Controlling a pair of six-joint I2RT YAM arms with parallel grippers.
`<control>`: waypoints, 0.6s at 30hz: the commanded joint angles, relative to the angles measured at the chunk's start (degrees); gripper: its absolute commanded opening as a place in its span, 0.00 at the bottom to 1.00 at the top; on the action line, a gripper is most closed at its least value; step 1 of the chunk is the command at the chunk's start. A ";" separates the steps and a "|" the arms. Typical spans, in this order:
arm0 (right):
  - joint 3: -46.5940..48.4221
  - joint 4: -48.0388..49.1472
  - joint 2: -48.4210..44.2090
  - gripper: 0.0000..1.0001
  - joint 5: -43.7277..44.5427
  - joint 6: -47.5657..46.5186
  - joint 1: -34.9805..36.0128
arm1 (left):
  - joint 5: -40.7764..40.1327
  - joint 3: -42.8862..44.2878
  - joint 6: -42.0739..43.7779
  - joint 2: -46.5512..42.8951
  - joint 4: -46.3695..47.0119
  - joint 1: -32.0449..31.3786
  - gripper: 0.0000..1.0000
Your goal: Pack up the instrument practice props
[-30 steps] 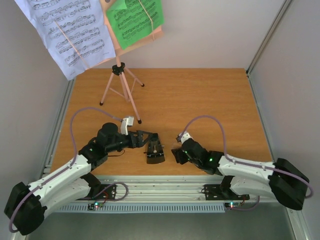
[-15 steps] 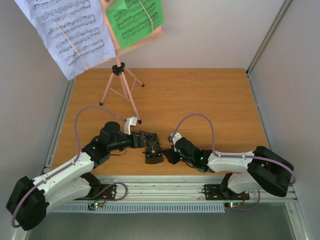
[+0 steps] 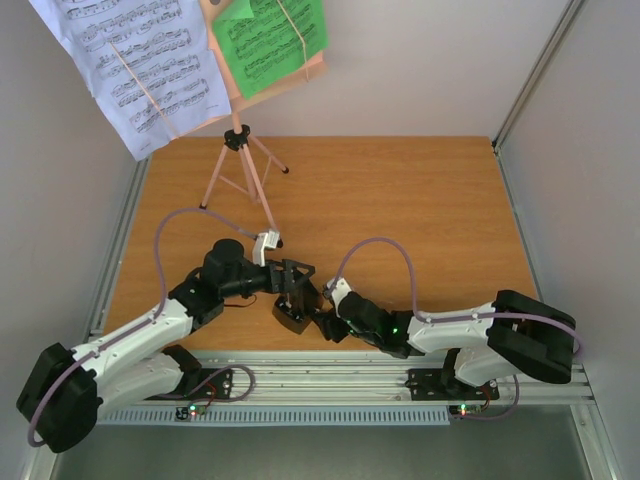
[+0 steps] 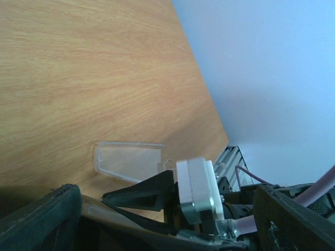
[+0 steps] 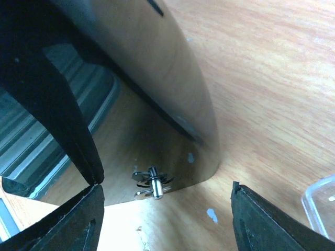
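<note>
Flanking the metronome (image 3: 292,312), left gripper (image 3: 290,284) and right gripper (image 3: 321,317) gape; clear cover (image 4: 128,161) lies detached.

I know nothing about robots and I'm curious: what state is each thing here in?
Music stand, upright, legs spread.
White sheet, on the stand.
Green sheet, on the stand.
Metronome, cover off.
Clear cover, lying flat on table.
Left pincer, open.
Right pincer, open.

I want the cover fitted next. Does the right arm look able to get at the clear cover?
Probably yes: the clear cover lies uncovered on the table just beside the right gripper, though the metronome sits right ahead of its open fingers.
</note>
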 commanded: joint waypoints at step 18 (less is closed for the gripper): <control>0.26 -6.79 -21.76 0.99 2.38 -10.93 0.60 | -14.25 10.72 12.84 -8.78 -27.70 -0.47 0.98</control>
